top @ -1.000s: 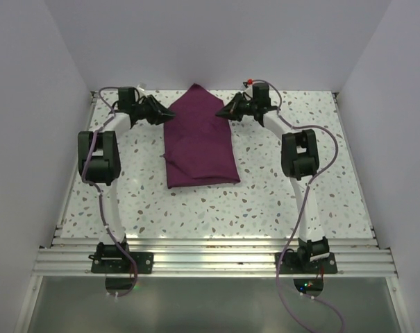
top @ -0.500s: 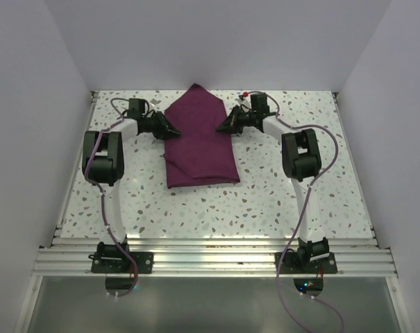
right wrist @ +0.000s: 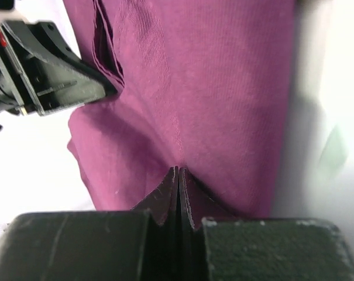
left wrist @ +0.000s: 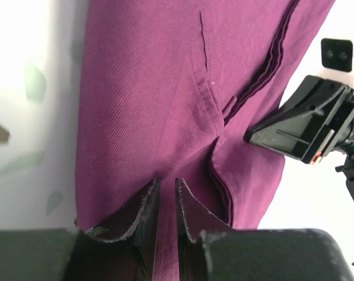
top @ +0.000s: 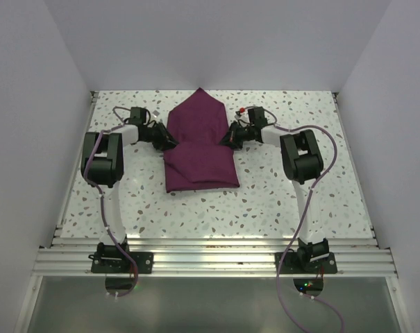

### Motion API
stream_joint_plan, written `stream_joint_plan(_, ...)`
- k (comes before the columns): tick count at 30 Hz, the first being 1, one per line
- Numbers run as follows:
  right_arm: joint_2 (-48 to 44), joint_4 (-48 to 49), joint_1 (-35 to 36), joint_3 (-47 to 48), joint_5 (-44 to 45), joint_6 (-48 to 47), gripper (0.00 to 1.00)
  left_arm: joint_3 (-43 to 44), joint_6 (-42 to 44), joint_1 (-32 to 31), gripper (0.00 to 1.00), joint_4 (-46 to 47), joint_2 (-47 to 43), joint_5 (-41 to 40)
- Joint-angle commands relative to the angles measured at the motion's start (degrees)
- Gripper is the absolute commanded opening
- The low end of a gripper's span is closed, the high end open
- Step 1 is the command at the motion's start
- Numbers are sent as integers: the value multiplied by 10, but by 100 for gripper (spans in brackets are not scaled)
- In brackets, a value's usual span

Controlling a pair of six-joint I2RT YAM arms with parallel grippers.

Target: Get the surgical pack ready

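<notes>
Both arms have drawn back toward the near edge of the bench (top: 279,201), flanking the dark purple wrapped cloth bundle (top: 199,156) lying mid-bench toward the far edge. I see the left fingers (left wrist: 136,225) pinching its fold and the right fingers (right wrist: 163,202) pressed together. I'd pull evenly and low, keeping the flap taut.

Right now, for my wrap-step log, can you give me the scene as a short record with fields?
cloth: purple, folded into a bundle mid-table, pointed flap toward the far wall
left gripper: closed on the cloth's left edge, fingers a slit apart
right gripper: pinched shut on the cloth's right edge, folds pulling toward its tips
table: speckled white
contents: anything inside is hidden by the cloth
</notes>
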Motion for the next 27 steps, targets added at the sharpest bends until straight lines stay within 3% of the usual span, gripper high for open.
stream_joint_plan(1, -69, -7, 14, -45, -12, -24, 0, -20, 29, -4, 20, -28, -35, -8)
stream_joint_plan(9, -148, 8, 23, -133, 4, -30, 0, -87, 44, -1, 20, -32, -102, -5)
stream_joint_plan(19, -67, 7, 12, 13, 24, -4, 0, 62, 27, 18, 27, -27, -18, 16)
stream_joint_plan(27, 36, 54, -14, 63, 45, 38, 0, 92, 3, 24, 27, 5, 75, 19)
